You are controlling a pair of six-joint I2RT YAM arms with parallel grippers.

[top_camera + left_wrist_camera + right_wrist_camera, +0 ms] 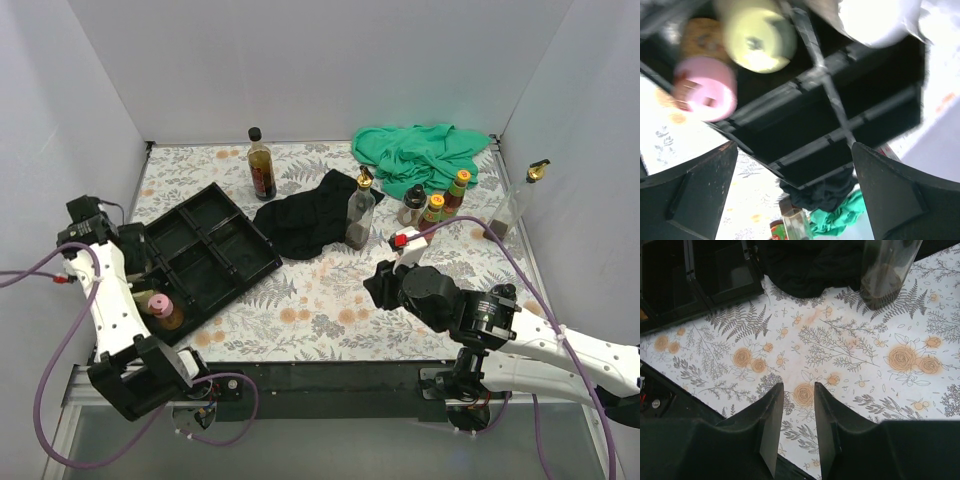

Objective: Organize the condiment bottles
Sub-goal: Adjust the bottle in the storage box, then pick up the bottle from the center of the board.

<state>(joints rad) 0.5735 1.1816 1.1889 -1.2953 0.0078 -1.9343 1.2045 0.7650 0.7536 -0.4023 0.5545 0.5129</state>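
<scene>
A pink-lidded shaker [158, 303] stands in the near-left end of the black compartmented tray [197, 243]. The left wrist view shows a yellow-lidded shaker [757, 32] just beside it. A white-lidded container is in the tray too; the other bottles stand on the floral table [330, 300]. A dark black-capped sauce bottle [261, 163] is at the back, and a clear gold-spouted bottle [360, 212] stands at the edge of the black cloth [305, 225]. To the right is a cluster of two red sauces [457, 192] with yellow-orange caps and a short dark-lidded jar [412, 205]. A second clear gold-spouted bottle [515, 200] stands by the right wall, and a green cloth [420, 150] lies crumpled behind the cluster. The left gripper [794, 145] hangs over the tray with its jaws spread wide and nothing between them. The right gripper [798, 386] hovers above bare tablecloth, its jaws a narrow gap apart and holding nothing.
</scene>
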